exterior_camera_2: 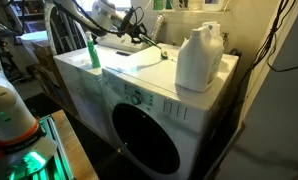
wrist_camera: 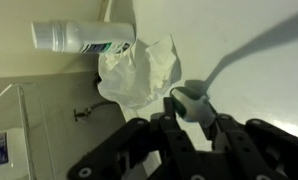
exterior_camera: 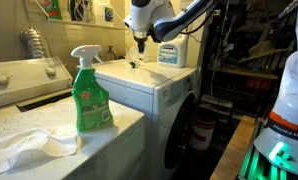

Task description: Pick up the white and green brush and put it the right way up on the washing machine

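In the wrist view, far to the left of the fingers, a white bottle (wrist_camera: 79, 38) is showing up on its side, and its label is too blurry to read. Closer to the fingers, just up and left of them, a crumpled white cloth (wrist_camera: 139, 72) is lying. The gripper (wrist_camera: 193, 112) is reaching in from the bottom, and its dark fingers (wrist_camera: 165, 128) are squeezing the handle of the white and green brush (wrist_camera: 194, 97). A shadow is stretching away up and to the right as a fuzzy grey streak. The fingers are hiding part of the brush, so its green bits are hard to see. In an exterior view the brush (exterior_camera: 136, 60) is hanging under the fingers, right over the flat top of the washing machine (exterior_camera: 164, 90). To the right of the fingers a white jug (exterior_camera: 170, 52) is standing on that top, and the words on its blue label are too small to read.
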Motion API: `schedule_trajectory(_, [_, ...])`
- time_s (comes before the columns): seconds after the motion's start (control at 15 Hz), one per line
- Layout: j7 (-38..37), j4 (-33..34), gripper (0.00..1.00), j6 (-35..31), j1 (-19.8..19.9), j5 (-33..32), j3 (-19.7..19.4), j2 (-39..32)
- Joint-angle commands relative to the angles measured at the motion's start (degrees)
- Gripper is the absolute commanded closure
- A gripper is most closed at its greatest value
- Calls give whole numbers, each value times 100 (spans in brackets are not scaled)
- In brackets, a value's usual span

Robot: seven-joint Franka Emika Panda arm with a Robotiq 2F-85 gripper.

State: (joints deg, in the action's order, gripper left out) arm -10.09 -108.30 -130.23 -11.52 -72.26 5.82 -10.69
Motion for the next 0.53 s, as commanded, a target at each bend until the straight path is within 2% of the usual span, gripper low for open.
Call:
schedule_trajectory(0.0, [-100,3,92,14,24,-378,121,-75])
schedule_trajectory(0.07, [-184,7,69,15,2,-464,147,-134])
schedule_trajectory(0.47, [-179,48,69,14,31,-447,151,-131])
